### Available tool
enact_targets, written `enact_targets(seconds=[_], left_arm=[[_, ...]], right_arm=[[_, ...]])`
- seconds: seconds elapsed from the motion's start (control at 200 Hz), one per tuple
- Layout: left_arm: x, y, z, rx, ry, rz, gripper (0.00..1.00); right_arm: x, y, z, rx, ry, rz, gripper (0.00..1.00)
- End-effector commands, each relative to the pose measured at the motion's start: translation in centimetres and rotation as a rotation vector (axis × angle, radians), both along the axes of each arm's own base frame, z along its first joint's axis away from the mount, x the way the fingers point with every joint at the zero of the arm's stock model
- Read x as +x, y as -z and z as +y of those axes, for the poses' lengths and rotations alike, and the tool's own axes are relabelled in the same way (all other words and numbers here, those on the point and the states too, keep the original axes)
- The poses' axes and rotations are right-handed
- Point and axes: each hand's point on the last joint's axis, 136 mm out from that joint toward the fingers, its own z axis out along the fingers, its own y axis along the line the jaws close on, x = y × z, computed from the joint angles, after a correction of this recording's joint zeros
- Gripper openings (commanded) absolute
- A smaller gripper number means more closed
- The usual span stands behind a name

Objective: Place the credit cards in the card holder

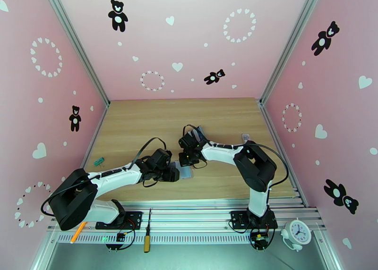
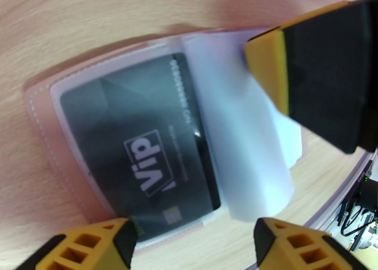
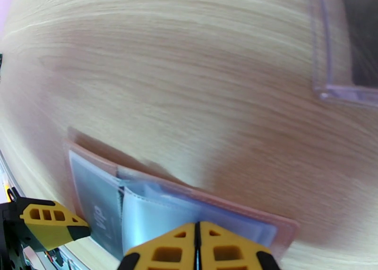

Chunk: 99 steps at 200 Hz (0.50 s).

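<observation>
Above the card holder (image 2: 40, 120), the left hand (image 2: 193, 240) stands open.

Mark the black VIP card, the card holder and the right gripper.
black VIP card (image 2: 141, 148), left wrist view, card face.
card holder (image 2: 40, 120), left wrist view, pink stitched border.
right gripper (image 3: 198, 228), right wrist view, between closed fingertips.

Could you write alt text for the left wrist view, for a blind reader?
A black rectangular card marked Vip lies in a clear sleeve of the open tan-pink leather-like card holder on the wooden table. The left gripper hangs open above it; the shut right gripper rests on the loose clear sleeves.
</observation>
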Motion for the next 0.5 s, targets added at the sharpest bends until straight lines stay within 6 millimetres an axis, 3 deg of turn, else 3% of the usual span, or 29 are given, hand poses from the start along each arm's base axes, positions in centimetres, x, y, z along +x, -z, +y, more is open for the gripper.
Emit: enact_targets(seconds=[0.0,0.491], left_arm=[[-0.5,2.2,1.9,0.087,-0.012,0.007,0.77],[-0.3,-0.9,-0.4,-0.08,0.041,-0.068,0.85]], right_arm=[[-1.7,1.1,0.2,0.001,-0.014,0.062,0.08],[-2.3,1.0,1.4,0.023,-0.03,0.076,0.08]])
